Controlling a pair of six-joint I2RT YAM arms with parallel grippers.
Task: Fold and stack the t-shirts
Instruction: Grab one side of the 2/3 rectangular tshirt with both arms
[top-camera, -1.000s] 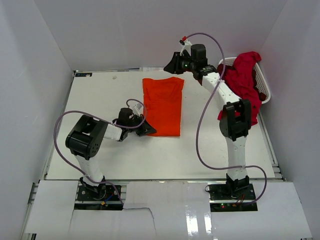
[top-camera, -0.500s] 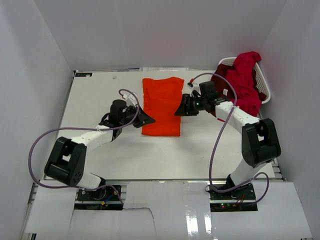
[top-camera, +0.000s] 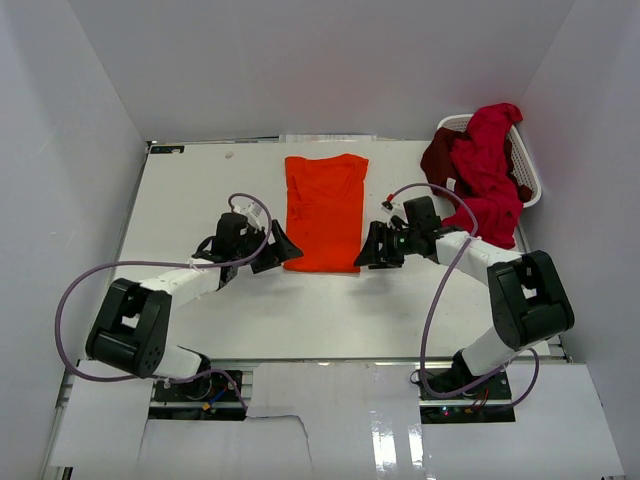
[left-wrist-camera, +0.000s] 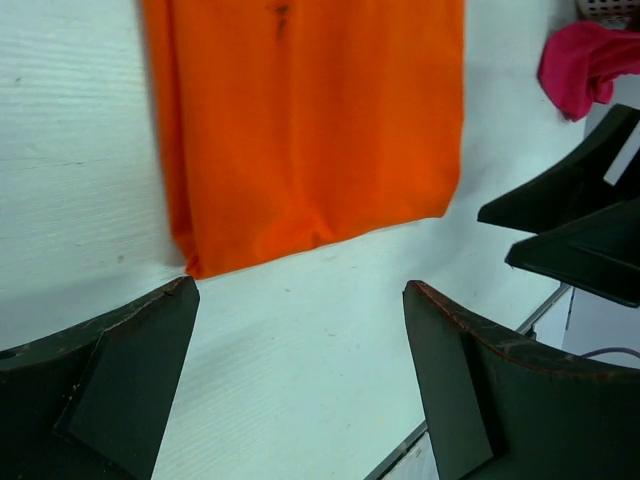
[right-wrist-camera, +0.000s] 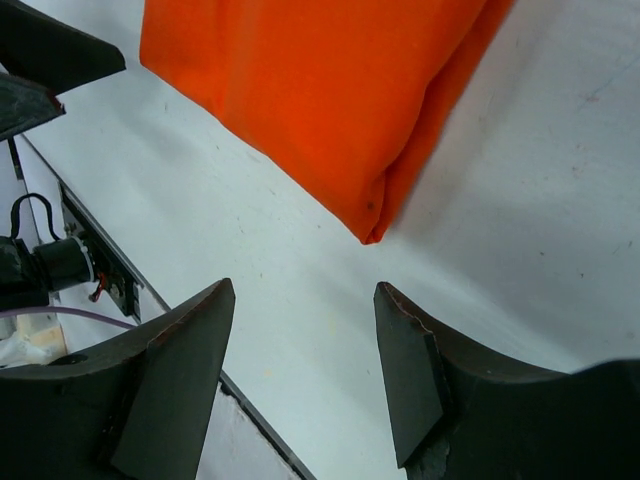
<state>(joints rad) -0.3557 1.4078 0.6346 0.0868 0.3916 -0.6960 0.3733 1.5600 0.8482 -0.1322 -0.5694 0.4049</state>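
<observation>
Top view. A folded orange t-shirt (top-camera: 325, 212) lies flat as a long rectangle at the centre of the white worktop (top-camera: 190, 190), collar end toward 12 o'clock. The left pincer (top-camera: 283, 248) sits low just beside the shirt's 7 o'clock corner, and the right pincer (top-camera: 368, 250) just beside its 5 o'clock corner. At 2 o'clock a white laundry basket (top-camera: 531, 180) holds a crimson t-shirt (top-camera: 487, 160) that spills over its rim, with a maroon t-shirt (top-camera: 437, 158) on its 9 o'clock side.

Wrist views. The fingers of the left pincer (left-wrist-camera: 298, 300) and of the right pincer (right-wrist-camera: 305, 290) stand apart with only bare worktop between them. Each faces a near corner of the orange t-shirt without touching it.
</observation>
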